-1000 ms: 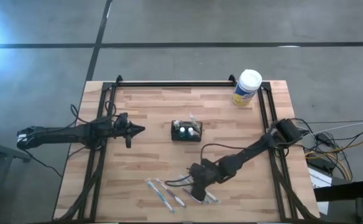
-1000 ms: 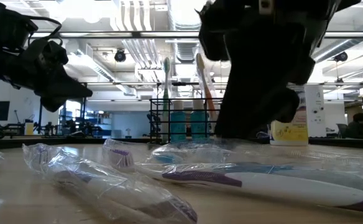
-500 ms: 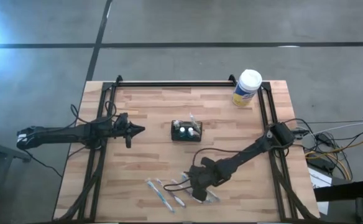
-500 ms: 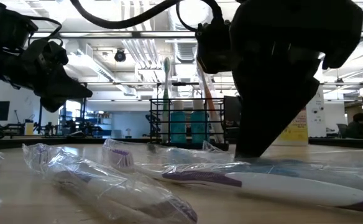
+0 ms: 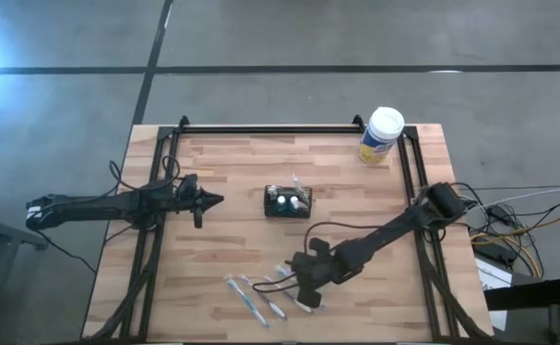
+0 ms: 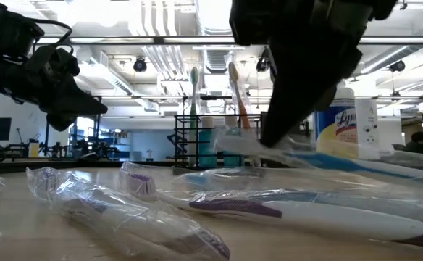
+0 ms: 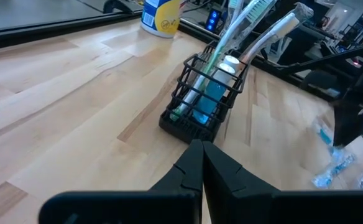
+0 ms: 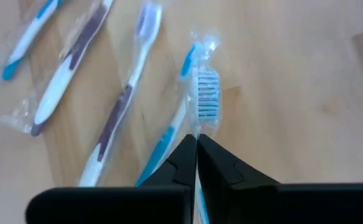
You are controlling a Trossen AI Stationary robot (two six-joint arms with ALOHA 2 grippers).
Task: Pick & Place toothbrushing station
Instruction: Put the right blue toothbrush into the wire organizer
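Your left gripper (image 5: 218,200) hangs clenched on nothing over the table's left half, its tip aimed toward the black wire basket (image 5: 288,202) at the table's middle; that arm is waiting. The basket stands upright and already carries two toothbrushes and two white-capped blue bottles (image 7: 214,93). Near the front edge lie four wrapped toothbrushes (image 5: 256,298) side by side, flat on the wood.

Just right of them, your right gripper (image 5: 305,296) has its fingers pinched tight on a blue-and-white wrapped toothbrush (image 8: 197,109). The low view shows that brush raised off the table and slanting, so the hold looks real.

Watch the grip: the fingers appear to bite through crinkled plastic on a slim handle, gripped off-centre, so the brush could twist or slip out on the way to the basket. The loose wrapper may also snag a neighbouring brush and drag it along. At the basket, the opening is already crowded with bottles and brushes; a tilted approach could jam the brush on the rim or tip the light basket over.

The white-lidded canister (image 5: 381,136) sits by the far right corner, well clear.
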